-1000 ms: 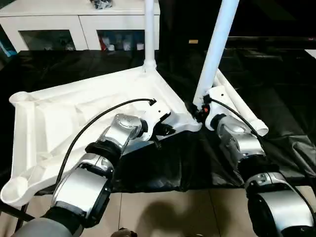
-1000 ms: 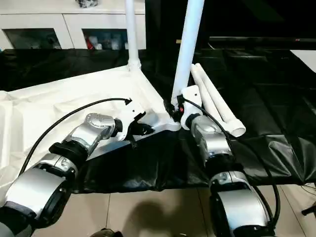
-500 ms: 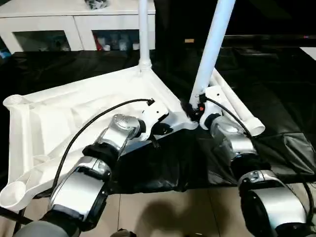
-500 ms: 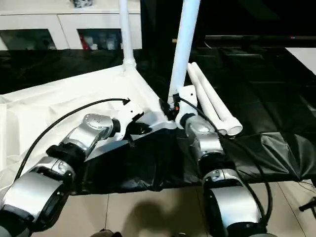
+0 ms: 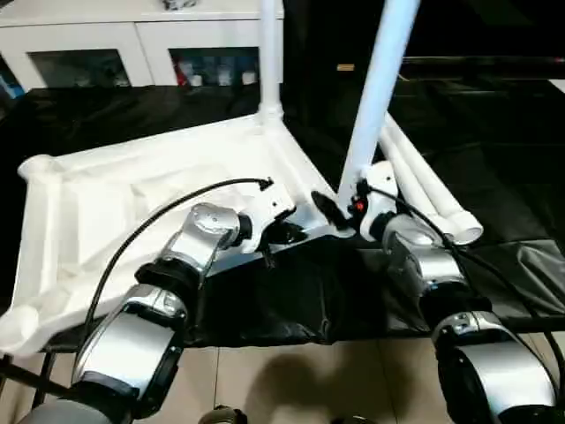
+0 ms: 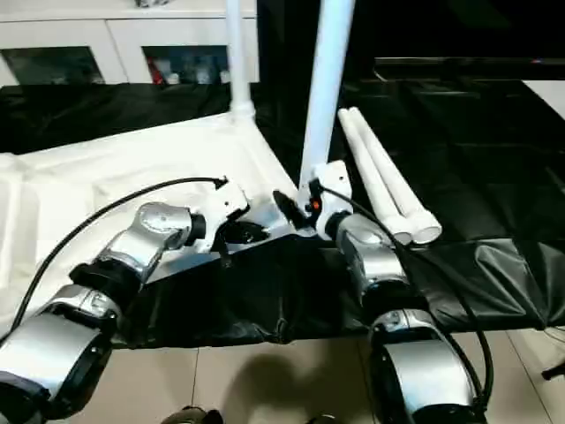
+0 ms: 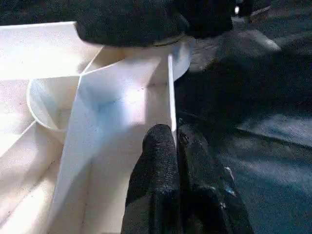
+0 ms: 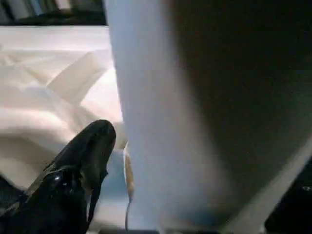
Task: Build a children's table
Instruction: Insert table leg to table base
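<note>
From my head cams: the children's table top [image 5: 132, 199] lies upside down on the black sheet [image 5: 291, 300], ribbed underside up, its short side running from near me on the left away toward the white glass-door cabinet [image 5: 132, 40]. Two legs are in their sockets. The far leg [image 5: 270, 53] stands straight up at the far corner. The near leg [image 5: 375, 88] rises from the near right corner and leans a bit to the right toward its top. Two spare legs [image 6: 384, 172] lie side by side on the sheet just right of it, long axes running away from me and slightly left, round ends toward me.

Left wrist cam: my left gripper [image 7: 176, 146] is pinched together on the thin upright rim wall of the top, right by the corner socket [image 7: 161, 53].

Right wrist cam: the near leg [image 8: 156, 122] is huge and close, and one black finger [image 8: 83, 156] stands off to its side with a gap, so my right gripper [image 5: 340, 208] has its fingers spread apart at the leg's base, not clamping it.
</note>
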Available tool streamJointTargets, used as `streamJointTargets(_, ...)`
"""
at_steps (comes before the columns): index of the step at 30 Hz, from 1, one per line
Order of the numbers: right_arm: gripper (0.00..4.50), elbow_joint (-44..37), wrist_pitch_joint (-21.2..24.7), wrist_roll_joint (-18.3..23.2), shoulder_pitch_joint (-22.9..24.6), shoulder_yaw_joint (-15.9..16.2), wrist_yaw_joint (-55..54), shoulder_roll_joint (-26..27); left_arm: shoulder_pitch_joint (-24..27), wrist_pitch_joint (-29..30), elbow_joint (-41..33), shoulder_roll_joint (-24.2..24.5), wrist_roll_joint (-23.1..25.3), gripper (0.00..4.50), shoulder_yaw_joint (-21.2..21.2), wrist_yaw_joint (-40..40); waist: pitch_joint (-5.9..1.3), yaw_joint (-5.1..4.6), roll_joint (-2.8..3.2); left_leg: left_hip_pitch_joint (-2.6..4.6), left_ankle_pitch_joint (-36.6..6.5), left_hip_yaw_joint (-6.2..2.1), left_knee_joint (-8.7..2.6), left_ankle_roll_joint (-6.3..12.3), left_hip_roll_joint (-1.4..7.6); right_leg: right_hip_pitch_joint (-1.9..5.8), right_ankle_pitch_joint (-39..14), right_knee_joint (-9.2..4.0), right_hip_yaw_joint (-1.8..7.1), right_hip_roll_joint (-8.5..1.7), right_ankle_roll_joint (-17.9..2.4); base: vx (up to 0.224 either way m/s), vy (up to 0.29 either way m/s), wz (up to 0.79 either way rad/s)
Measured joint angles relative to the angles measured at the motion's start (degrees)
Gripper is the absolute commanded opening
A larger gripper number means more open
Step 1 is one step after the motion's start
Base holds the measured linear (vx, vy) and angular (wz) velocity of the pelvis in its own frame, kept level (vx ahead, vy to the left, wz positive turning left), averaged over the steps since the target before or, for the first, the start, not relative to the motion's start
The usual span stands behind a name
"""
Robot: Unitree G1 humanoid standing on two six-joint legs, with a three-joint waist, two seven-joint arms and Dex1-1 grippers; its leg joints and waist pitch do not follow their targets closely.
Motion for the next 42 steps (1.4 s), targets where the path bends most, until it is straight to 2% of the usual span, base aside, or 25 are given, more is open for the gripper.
streamJointTargets(3,4.0,0.0,0.05,-0.01,1.04,0.72,3.09,-1.21,0.02,-0.79,-0.09,0.63,-0.22,0.0,-0.29,-1.99,0.09,0.56,0.16,-0.04,-0.01,0.0,0.06,0.01,0.01,-0.02,0.01,0.02,0.0,0.0,-0.01,0.0,0.0,0.0)
streamJointTargets(6,4.0,-0.56,0.49,0.09,1.39,1.06,6.84,-2.14,0.07,-1.24,-0.24,1.24,-0.3,0.0,-0.35,-3.79,0.14,0.7,0.23,-0.06,-0.01,0.0,0.07,0.02,0.02,-0.04,0.01,0.04,-0.01,0.0,-0.01,0.0,0.0,0.0)
streamJointTargets(15,4.0,-9.05,4.28,1.33,5.52,5.38,25.59,-8.36,0.62,-4.73,-0.38,4.2,-0.79,0.0,-1.41,-13.33,0.15,1.75,0.24,-0.23,-0.03,0.0,0.28,0.08,0.06,-0.07,0.02,0.07,-0.08,-0.03,-0.03,0.0,0.0,0.0)
streamJointTargets(21,3.39,-11.93,5.61,1.27,6.65,7.3,31.98,-10.76,0.62,-6.74,0.14,5.31,-0.78,0.0,-2.23,-17.63,0.14,2.2,0.24,-0.31,-0.02,0.0,0.41,0.09,0.08,-0.04,0.04,0.1,-0.07,-0.04,-0.06,0.0,0.0,0.0)
streamJointTargets(29,2.87,-14.85,7.22,1.3,7.82,8.24,34.66,-11.74,0.61,-8.59,0.55,5.98,-0.7,0.0,-2.66,-20.29,0.14,2.32,0.24,-0.37,-0.02,0.0,0.49,0.1,0.08,-0.04,0.04,0.15,-0.08,-0.06,-0.06,0.0,0.0,0.0)
streamJointTargets(36,2.79,-16.63,8.45,1.26,9.47,7.7,31.91,-10.61,0.2,-7.81,2.26,5.33,-0.67,0.0,-2.35,-18.93,0.11,2.39,0.28,-0.33,-0.02,0.0,0.71,0.1,0.08,-0.04,0.04,0.39,-0.06,-0.11,-0.06,0.0,0.0,0.0)
streamJointTargets(39,2.79,-14.66,8.36,-0.14,9.2,5.57,20.73,-7.73,-1.27,-4.27,5.21,2.67,-0.46,0.0,-0.96,-11.54,0.11,1.99,0.28,-0.03,0.01,0.0,0.88,0.09,0.08,0.16,0.03,0.59,0.06,-0.11,-0.06,0.0,0.0,0.0)
streamJointTargets(42,2.77,-10.81,8.91,-1.72,6.69,2.26,5.42,-3.55,-3.21,-0.41,7.61,-1.2,-0.13,0.0,0.14,-2.08,0.12,1.15,0.28,0.2,0.01,0.0,0.87,0.08,0.02,0.32,-0.13,0.51,0.12,-0.13,0.22,0.0,0.0,0.0)
